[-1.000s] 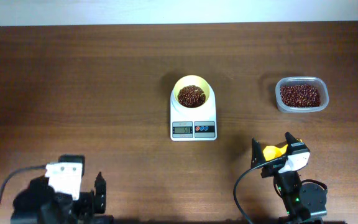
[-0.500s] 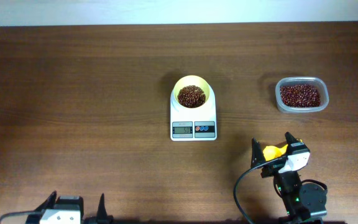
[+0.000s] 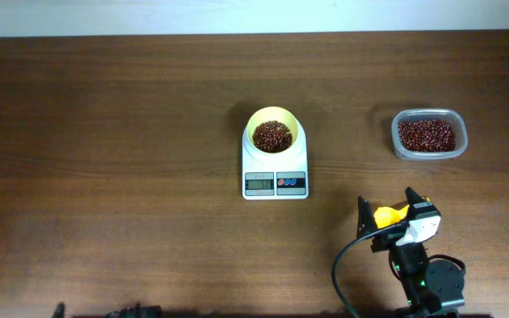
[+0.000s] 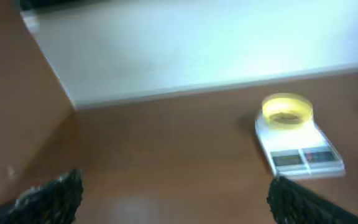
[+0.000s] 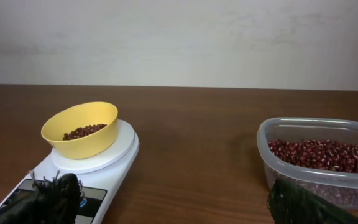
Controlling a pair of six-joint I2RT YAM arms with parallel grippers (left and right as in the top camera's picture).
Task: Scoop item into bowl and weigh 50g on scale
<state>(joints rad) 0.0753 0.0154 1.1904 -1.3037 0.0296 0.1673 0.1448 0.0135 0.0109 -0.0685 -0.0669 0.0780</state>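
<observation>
Both our left gripper (image 4: 176,199) and right gripper (image 5: 179,199) gape; red-brown beans (image 3: 272,135) lie in a yellow plastic bowl (image 3: 251,132) atop a white scale (image 3: 263,168).

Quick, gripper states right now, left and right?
Left gripper: open, holding nothing.
Right gripper: open, nothing between its fingertips.

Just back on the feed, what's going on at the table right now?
Neither arm is working on anything at the moment. The pale yellow bowl sits on the white scale with a small heap of beans in it. The clear tub off to the right holds more of them. The left gripper and the right gripper are both open, back at the near edge. From overhead a yellow thing shows at the right gripper; I cannot tell what it is.
</observation>
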